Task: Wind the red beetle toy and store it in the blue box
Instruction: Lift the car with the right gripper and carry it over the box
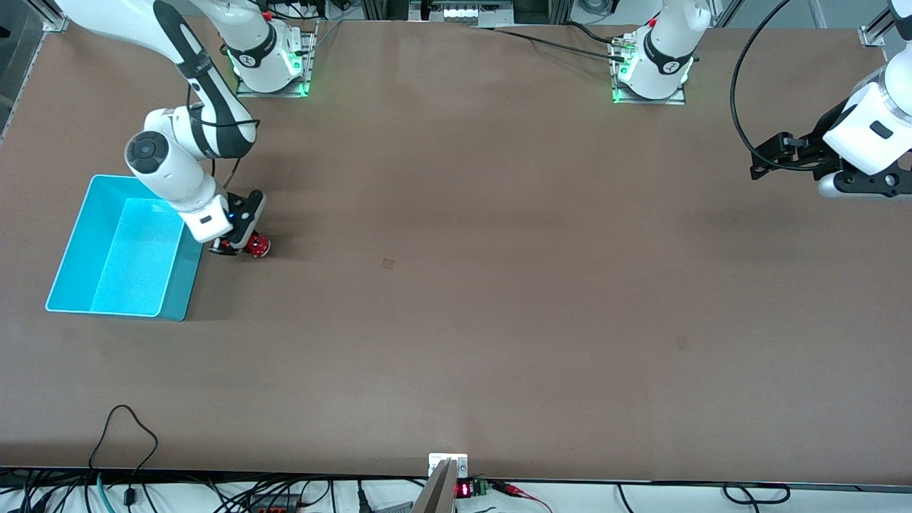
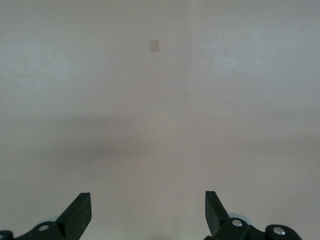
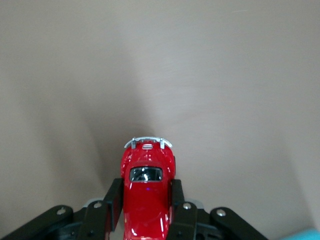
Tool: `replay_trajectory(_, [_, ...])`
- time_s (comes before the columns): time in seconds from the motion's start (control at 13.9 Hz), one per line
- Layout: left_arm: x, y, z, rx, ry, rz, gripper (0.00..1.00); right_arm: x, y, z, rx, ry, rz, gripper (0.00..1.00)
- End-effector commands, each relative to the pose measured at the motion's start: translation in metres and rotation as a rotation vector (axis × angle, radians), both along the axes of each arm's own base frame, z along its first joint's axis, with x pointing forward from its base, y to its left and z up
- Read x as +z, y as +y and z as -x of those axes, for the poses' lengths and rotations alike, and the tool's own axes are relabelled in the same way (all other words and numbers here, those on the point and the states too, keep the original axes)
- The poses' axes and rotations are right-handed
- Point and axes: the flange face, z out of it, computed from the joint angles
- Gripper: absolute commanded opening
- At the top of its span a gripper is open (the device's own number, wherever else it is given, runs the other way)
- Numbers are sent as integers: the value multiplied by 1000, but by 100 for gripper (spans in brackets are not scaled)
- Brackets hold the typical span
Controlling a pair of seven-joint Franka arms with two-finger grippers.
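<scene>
The red beetle toy (image 1: 257, 246) is a tiny glossy red car right beside the blue box (image 1: 71, 246), at the right arm's end of the table. My right gripper (image 1: 241, 245) is shut on it, one finger on each side of its body. The right wrist view shows the car (image 3: 146, 185) between the fingers (image 3: 113, 202), its silvery bumper pointing away from the wrist. I cannot tell whether its wheels touch the table. The blue box is a turquoise bin with nothing in it. My left gripper (image 1: 762, 162) is open and empty, held above the table at the left arm's end, where the arm waits.
The brown table top (image 1: 456, 285) stretches between the two arms. A small square mark (image 1: 388, 263) lies near its middle, and another small mark (image 2: 154, 46) shows in the left wrist view. Cables hang along the table's edge nearest the front camera.
</scene>
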Motion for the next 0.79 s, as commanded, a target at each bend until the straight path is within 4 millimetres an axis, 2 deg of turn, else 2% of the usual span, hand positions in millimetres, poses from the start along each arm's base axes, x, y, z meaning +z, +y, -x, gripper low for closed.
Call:
replay_trajectory(0.0, [7, -4, -2, 0, 6, 13, 100, 54, 4, -19, -316, -34, -35, 0])
replay_trajectory(0.07, [7, -4, -2, 0, 6, 13, 100, 77, 13, -24, -477, -22, -46, 0])
replay_trajectory(0.22, [7, -4, -2, 0, 6, 13, 100, 108, 12, -30, -668, 18, -31, 0])
replay_trajectory(0.29, [7, -4, -2, -2, 6, 13, 100, 120, -4, -31, -749, 36, -19, 0])
replay_trajectory(0.43, [6, -4, -2, 0, 9, 13, 100, 131, -56, -33, -973, 42, -16, 0])
replay_trajectory(0.57, [7, -4, -2, 0, 6, 13, 100, 127, -107, -30, -1094, 51, -15, 0])
replay_trajectory(0.72, [7, -4, -2, -2, 6, 13, 100, 121, -148, -25, -1167, 60, -7, 0])
